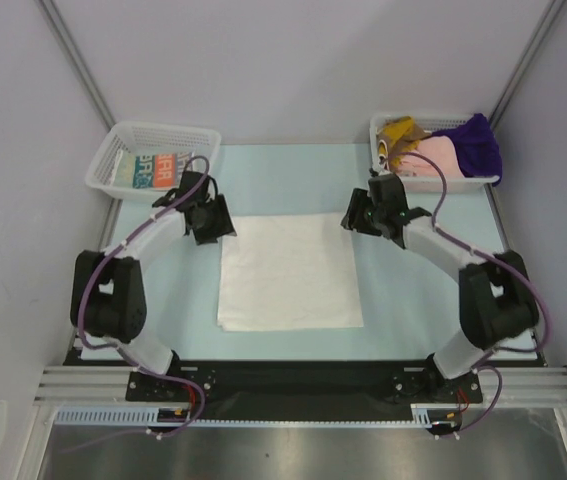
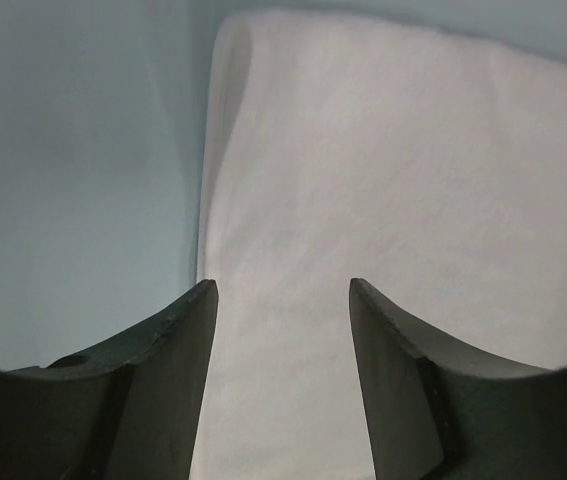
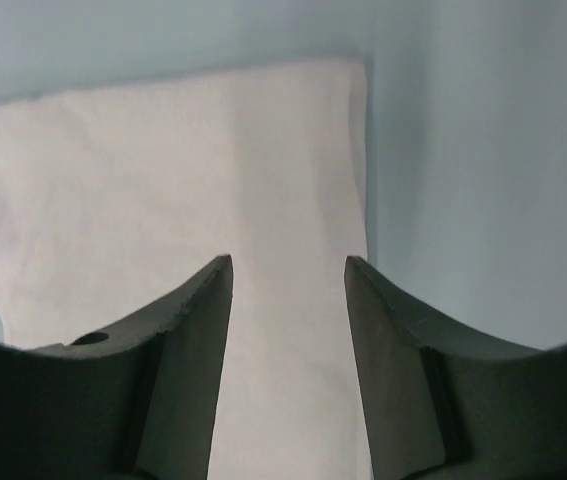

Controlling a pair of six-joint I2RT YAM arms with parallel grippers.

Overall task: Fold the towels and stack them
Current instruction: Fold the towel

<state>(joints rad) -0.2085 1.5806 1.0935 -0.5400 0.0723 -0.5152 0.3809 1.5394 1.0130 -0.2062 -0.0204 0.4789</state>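
White towel: the white towel (image 1: pixel 288 272) lies flat in the middle of the worktop (image 1: pixel 403 300), between the two arms. Its left edge looks rounded and doubled in the left wrist view, so you likely have one fold in already.
Left pincer: the left pincer (image 1: pixel 210 222) is over the towel's far left corner. Its jaws are apart and grip nothing.
Right pincer: the right pincer (image 1: pixel 361 212) is over the far right corner, part open and empty.
Step in hand: I judge it to be taking both far corners for the next fold.
How to do it well: pinch all the layers at each corner. Lift both sides together and carry them level toward the near edge. Lay edge on edge before you let go, or the fold will skew.
Other towels: a printed towel (image 1: pixel 158 168) sits in the left basket (image 1: pixel 123 140) at the far left corner. A pink towel (image 1: pixel 433 155), a purple towel (image 1: pixel 475 145) and a mustard towel (image 1: pixel 398 128) fill the right basket (image 1: pixel 423 118) at the far right corner.
Writing: the printed towel carries block shapes that may be letters, too small to read. No brand shows.
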